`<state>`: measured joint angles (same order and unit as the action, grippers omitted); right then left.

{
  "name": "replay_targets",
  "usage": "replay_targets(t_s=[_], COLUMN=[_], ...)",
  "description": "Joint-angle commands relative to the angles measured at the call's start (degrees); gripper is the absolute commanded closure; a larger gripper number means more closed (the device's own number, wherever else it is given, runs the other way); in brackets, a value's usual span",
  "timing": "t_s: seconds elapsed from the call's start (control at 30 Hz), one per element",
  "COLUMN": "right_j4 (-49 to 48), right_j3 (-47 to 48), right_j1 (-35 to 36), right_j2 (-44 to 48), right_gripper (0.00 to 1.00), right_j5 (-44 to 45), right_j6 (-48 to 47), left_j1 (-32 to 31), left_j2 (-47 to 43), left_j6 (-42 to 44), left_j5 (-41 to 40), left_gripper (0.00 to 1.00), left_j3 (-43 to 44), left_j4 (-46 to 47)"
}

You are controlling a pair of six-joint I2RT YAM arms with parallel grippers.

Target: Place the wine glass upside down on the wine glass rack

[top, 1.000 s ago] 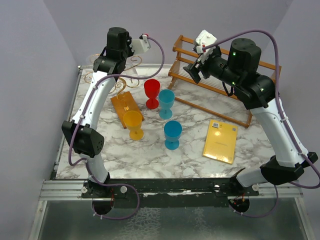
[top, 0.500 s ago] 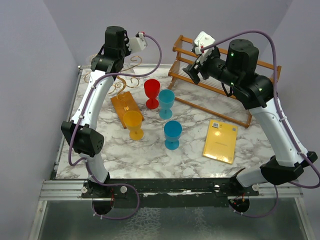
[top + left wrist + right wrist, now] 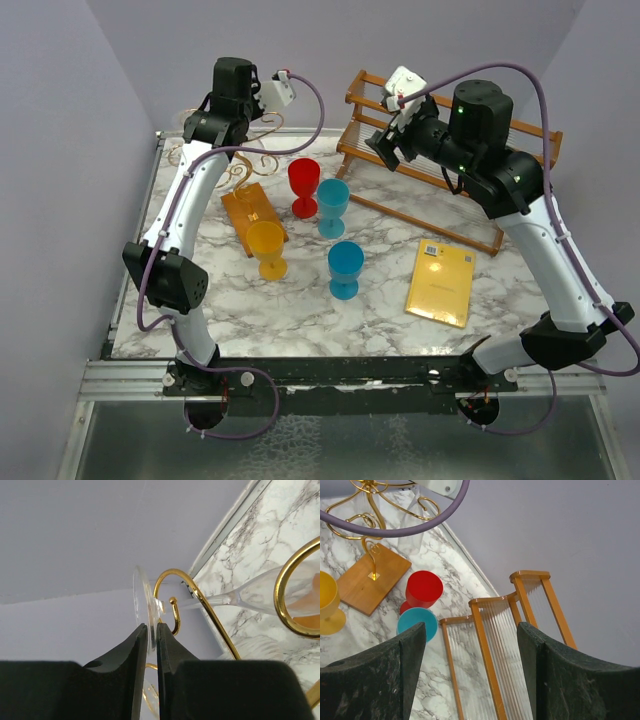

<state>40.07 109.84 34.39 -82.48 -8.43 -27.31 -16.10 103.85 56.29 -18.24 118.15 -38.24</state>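
Observation:
My left gripper [image 3: 151,626] is just opening around the round foot of a clear wine glass [image 3: 142,602]. The stem runs right past a curled gold arm to the bowl [image 3: 270,592], so the glass hangs foot-up. The wine glass rack [image 3: 250,160] is thin gold wire on a small orange-brown base [image 3: 252,215] at the back left. The right wrist view shows the rack [image 3: 367,517], its base [image 3: 372,577] and the hanging bowl [image 3: 412,535]. My right gripper [image 3: 470,650] is open and empty, held high over the large slatted rack [image 3: 495,645].
A red cup [image 3: 304,185], two teal cups [image 3: 332,205] [image 3: 346,268] and a yellow cup [image 3: 268,248] stand mid-table beside the rack's base. A yellow book [image 3: 441,283] lies at the right. The large brown slatted rack [image 3: 440,150] stands at the back right.
My left gripper has barely shifted and stays at the gold rack. My right gripper has sunk slightly. The cups and book have not moved.

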Motion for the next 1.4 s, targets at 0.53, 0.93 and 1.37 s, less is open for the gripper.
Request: replay_targets(t_s=[0.53,0.93,1.37], right_j4=[-3.3,0.0,7.0], right_j3=[-9.4,-19.4,-23.9], right_j1=[-0.4,-0.4,-0.3], right_j2=[0.9,3.6,5.6], right_gripper=[0.27,0.26,0.25], right_j5=[-0.9,-13.0,-21.6], right_j6=[-0.9,-6.6,-13.3], left_j1=[0.2,0.2,0.2], left_j2=[-5.4,-11.7,-19.3], left_j6=[-4.1,-6.8,-21.5], left_j5=[5.9,11.6,23.5], left_gripper=[0.58,0.42,0.01], left_j3=[-3.0,-6.3,-8.1], left_j4=[0.0,0.6,1.6])
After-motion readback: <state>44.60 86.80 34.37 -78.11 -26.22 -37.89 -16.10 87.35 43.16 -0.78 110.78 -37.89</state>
